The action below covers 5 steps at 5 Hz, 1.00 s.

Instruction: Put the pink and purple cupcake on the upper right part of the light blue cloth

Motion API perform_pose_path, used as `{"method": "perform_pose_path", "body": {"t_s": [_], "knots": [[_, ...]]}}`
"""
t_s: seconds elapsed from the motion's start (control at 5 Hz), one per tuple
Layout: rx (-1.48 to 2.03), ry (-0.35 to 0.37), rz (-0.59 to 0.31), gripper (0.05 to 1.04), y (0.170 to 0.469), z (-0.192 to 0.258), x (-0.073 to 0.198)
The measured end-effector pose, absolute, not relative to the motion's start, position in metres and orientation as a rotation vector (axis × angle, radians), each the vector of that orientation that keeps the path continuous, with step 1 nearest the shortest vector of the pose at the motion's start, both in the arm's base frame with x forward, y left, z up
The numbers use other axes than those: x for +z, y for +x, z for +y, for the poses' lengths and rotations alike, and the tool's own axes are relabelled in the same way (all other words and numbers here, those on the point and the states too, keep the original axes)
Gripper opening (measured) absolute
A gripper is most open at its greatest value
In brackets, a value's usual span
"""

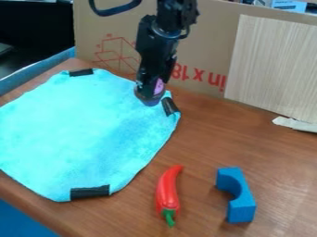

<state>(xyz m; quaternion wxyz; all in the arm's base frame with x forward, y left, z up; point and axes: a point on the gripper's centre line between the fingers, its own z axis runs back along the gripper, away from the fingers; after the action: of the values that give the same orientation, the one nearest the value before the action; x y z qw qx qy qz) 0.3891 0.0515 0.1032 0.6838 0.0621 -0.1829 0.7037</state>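
The black gripper (150, 95) hangs at the upper middle, over the top right part of the light blue cloth (80, 125), close to the black tape at the cloth's right corner. It is shut on a purple object (159, 86), mostly hidden by the gripper; what it is I cannot tell. Lower down on the wooden table (204, 143), a red chili pepper (167, 191) lies with its green stem toward the front edge. To its right is a blue arch-shaped block (242, 203), apart from the pepper.
Behind the table stands a cardboard panel (207, 46) with red print, a pale wood-grain board (272, 65) against its right part. A torn white piece (295, 124) is at the right edge. Black tape strips (90, 192) hold down the cloth's corners.
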Motion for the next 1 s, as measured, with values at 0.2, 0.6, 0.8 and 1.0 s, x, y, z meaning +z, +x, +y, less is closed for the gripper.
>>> {"method": "perform_pose_path", "body": {"t_s": [0.2, 0.6, 0.8, 1.0], "knots": [[1.588, 0.179, -0.436, 0.781, 0.392, 0.063, 0.093], [1.581, 0.264, -0.471, 0.781, 0.396, 0.074, 0.072], [1.571, 0.262, -0.468, 0.843, 0.397, 0.073, 0.07], [1.567, 0.25, -0.459, 1.009, 0.398, 0.071, 0.071]]}}
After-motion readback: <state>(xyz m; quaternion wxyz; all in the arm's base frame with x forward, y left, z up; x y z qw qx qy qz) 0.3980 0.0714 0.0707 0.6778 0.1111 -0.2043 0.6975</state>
